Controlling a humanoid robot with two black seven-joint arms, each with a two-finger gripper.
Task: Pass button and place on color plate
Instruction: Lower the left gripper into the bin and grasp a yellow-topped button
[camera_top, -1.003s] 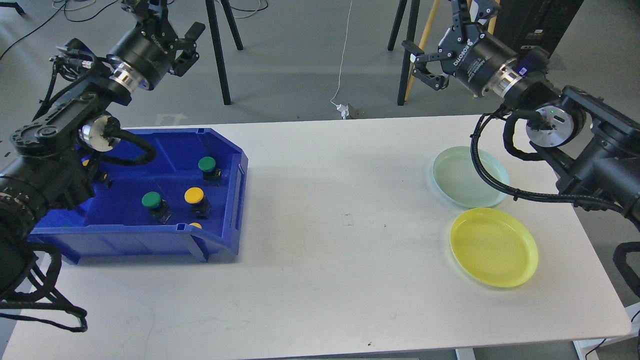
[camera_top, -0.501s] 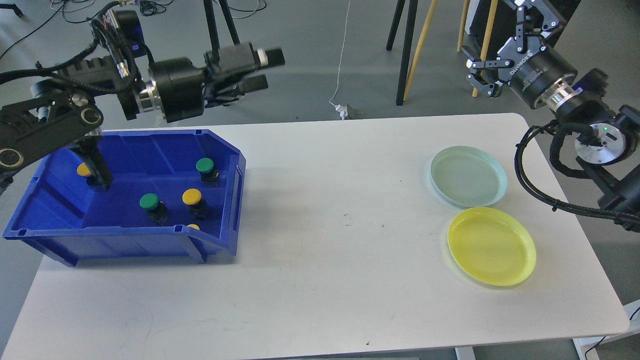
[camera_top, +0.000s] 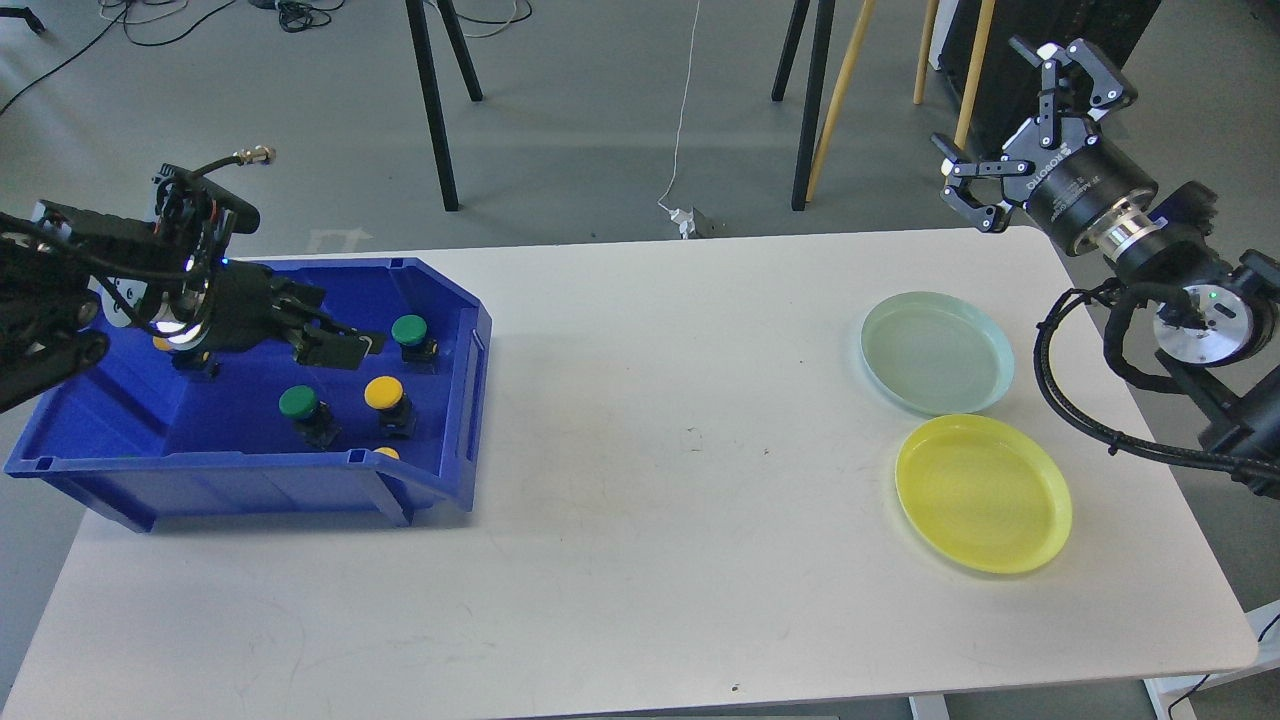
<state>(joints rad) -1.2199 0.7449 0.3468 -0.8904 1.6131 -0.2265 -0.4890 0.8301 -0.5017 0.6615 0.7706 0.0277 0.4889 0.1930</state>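
A white rectangular desk (camera_top: 640, 520) spreads beneath both sets of fingers. A deep blue plastic bin (camera_top: 250, 490) sits on it, under the left fingers (camera_top: 340, 350). On the grey floor (camera_top: 580, 130) behind, black metal tripod legs (camera_top: 432, 100) stand beyond the left fingers. A thin white cable (camera_top: 686, 100) and pale wooden poles (camera_top: 838, 100) lie left of the right fingers (camera_top: 1085, 75).

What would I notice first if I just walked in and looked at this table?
Probably the big blue bin on the left of the white table, with green and yellow buttons inside and the left gripper reaching in over them. Next, two empty plates on the right: a pale green plate and, nearer, a bright yellow plate. The right gripper hangs open above the far right corner.
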